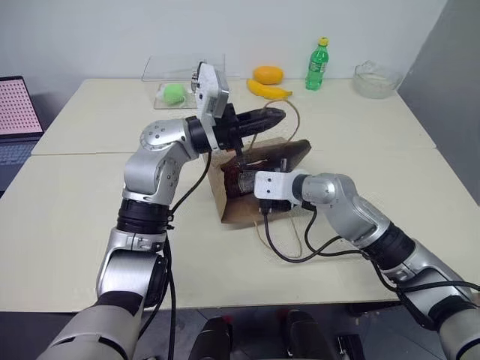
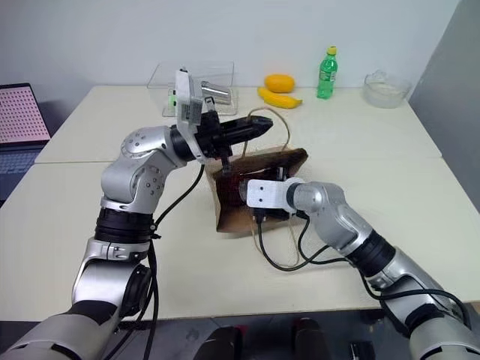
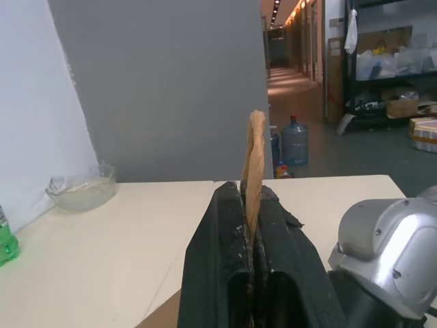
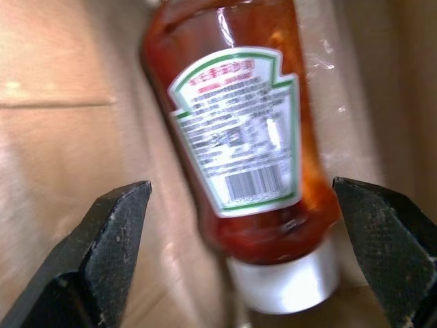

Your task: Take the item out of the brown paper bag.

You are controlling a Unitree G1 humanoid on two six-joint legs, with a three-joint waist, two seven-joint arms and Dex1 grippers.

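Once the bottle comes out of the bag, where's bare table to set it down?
Bare patches: the near table left of the brown paper bag, and the stretch right of it toward the far right edge. Crowded: the back edge, with the clear container, mango, banana, green bottle and glass bowl.

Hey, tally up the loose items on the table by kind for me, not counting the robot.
Paper bag: 1
Red sauce bottle inside the bag: 1
Green drink bottle: 1
Banana: 1
Mango: 1
Green ball: 1
Glass bowl: 1
Clear container: 1
Total: 8
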